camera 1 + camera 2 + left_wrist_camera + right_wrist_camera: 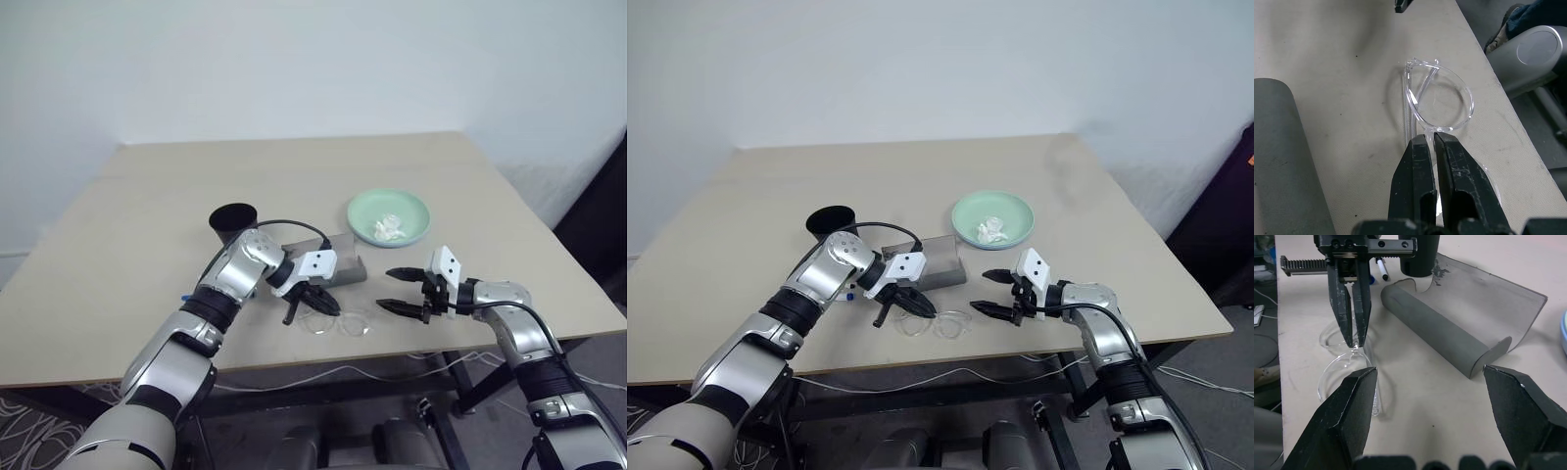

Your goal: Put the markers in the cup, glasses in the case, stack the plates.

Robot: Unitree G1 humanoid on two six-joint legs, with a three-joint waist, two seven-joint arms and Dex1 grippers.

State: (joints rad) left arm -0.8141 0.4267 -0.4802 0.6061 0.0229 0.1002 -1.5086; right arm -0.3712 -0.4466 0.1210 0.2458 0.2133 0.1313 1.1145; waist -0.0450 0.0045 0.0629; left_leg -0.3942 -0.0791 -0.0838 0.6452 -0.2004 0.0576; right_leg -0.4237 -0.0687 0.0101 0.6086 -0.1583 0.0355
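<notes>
Head views: your left gripper (315, 305) is pinched shut on the glasses (338, 324) at their bridge, near the table (294, 176) front edge. The case (338, 264) sits just behind them at 12 o'clock, lid up. The cup (233, 224) stands at 10 o'clock from the case, well apart from the glasses. The mint plate (389, 217) is at 2 o'clock from the case with a crumpled tissue (389, 229) lying in it. Your right gripper (402, 290) hovers at 3 o'clock of the glasses, fingers spread wide, holding nothing.

Left wrist view: fingers (1418, 181) are closed on the clear frame between the lenses; one lens (1442, 105) lies flat on the table, and the grey case body (1283, 161) is just beside it.

Right wrist view: own fingers (1344, 416) wide apart and empty. You see the left gripper nipping the glasses, the open case beside it, and a marker (1382, 269) lying near the cup base.
</notes>
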